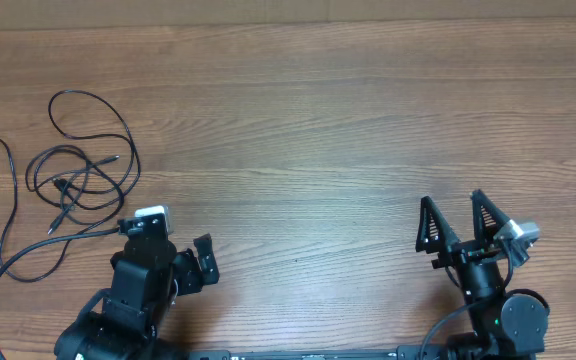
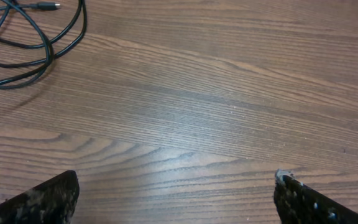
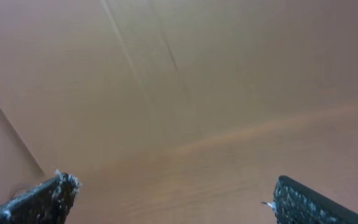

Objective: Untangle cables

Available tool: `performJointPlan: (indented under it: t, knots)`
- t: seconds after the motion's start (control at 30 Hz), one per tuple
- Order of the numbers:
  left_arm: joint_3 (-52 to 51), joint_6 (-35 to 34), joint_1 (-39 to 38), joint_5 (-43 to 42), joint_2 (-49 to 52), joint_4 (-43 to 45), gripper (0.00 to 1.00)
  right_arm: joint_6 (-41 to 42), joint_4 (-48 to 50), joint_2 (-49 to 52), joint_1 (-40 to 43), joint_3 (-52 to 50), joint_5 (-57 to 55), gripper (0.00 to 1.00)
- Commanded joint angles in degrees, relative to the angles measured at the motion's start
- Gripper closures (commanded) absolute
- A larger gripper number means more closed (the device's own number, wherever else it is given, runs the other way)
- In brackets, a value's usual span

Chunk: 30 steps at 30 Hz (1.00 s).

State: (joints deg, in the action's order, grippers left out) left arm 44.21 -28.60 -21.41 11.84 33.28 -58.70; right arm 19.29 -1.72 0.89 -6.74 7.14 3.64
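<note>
Wood table (image 1: 318,120): thin cables (image 1: 68,183), likely limp and light, best pinched near a plug tip; left gripper (image 2: 176,180) and right gripper (image 3: 169,183) spread wide, empty.

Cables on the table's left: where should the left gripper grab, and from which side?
Grip the cables at the big upper loop, where one strand lies alone, clear of the crossings nearer the arm. Come straight down with the open left gripper, jaws across the strand, since it lies flat.
</note>
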Motion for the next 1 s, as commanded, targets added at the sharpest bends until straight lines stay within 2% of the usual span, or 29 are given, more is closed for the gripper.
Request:
performJointPlan:
  t: [0.0,0.07,0.17,0.23,0.27,0.37,0.53,0.87,0.97]
  knots:
    - [-0.31,-0.59,-0.37,0.74,0.04,0.04,0.00,0.00,7.04,-0.76,0.44,-4.76,0.52,0.00]
    - [-0.31,-0.59,-0.37,0.74,0.04,0.04,0.00,-0.39,11.37,-0.76,0.44,-6.75,0.04,0.00]
    - [-0.31,-0.59,-0.37,0.74,0.04,0.04,0.00,-4.59,12.00,-0.76,0.46,-6.69,-0.04,0.00]
    - [-0.31,-0.59,-0.37,0.74,0.04,0.04,0.00,-10.03,11.82,-0.76,0.46,-6.69,-0.04,0.00]
    - [-0.28,-0.59,-0.37,0.74,0.04,0.04,0.01,-15.30,11.65,-0.76,0.46,-6.69,-0.04,0.00]
    - [-0.31,-0.59,-0.37,0.74,0.04,0.04,0.01,-20.04,9.40,-0.76,0.46,-6.69,-0.07,0.00]
    - [-0.28,-0.59,-0.37,0.74,0.04,0.04,0.00,-21.24,-3.19,-0.76,0.46,-6.69,-0.07,0.00]
    - [-0.28,-0.59,-0.37,0.74,0.04,0.04,0.00,-22.08,-0.26,-0.76,0.44,-6.69,0.15,0.00]
    - [-0.28,-0.59,-0.37,0.74,0.04,0.04,0.00,-24.09,-2.89,-0.76,0.44,-6.69,0.55,0.00]
